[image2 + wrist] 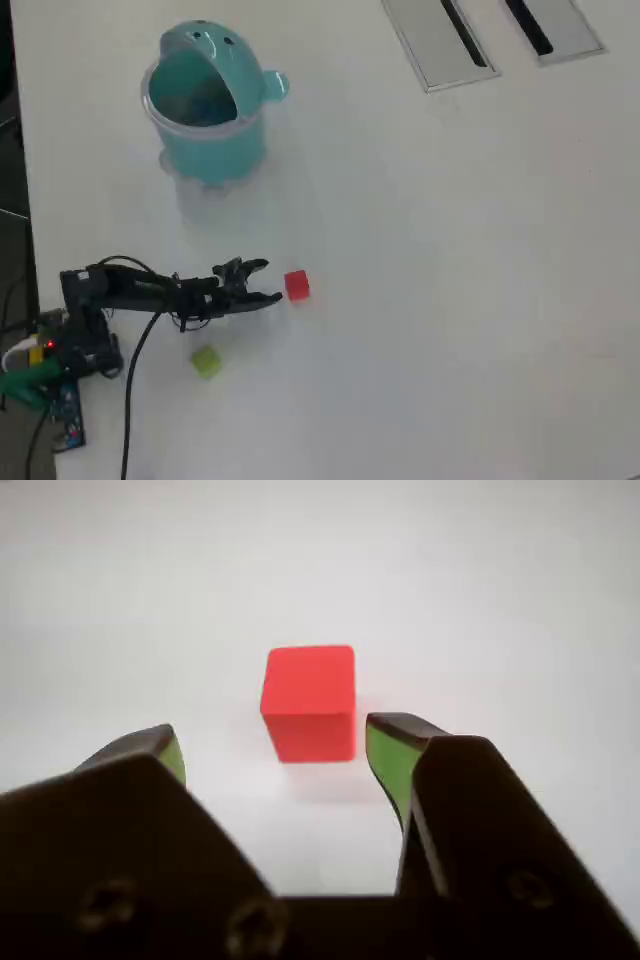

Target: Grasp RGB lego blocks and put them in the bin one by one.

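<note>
The red block (310, 702) sits on the white table just ahead of my gripper (275, 740), a little right of centre between the two green-padded jaws. The jaws stand wide apart and hold nothing. In the overhead view the gripper (272, 281) points right, with the red block (296, 286) just beyond its tips. The yellow-green block (206, 361) lies on the table below the arm. The light-teal bin (215, 150) stands upright at the upper left, far from the gripper. No blue block shows on the table. A dim bluish patch inside the bin is too unclear to name.
The arm's base and circuit board (60, 350) sit at the table's left edge, with cables trailing down. Two grey recessed panels (440, 40) lie at the top right. White tabletop (450, 300) stretches to the right.
</note>
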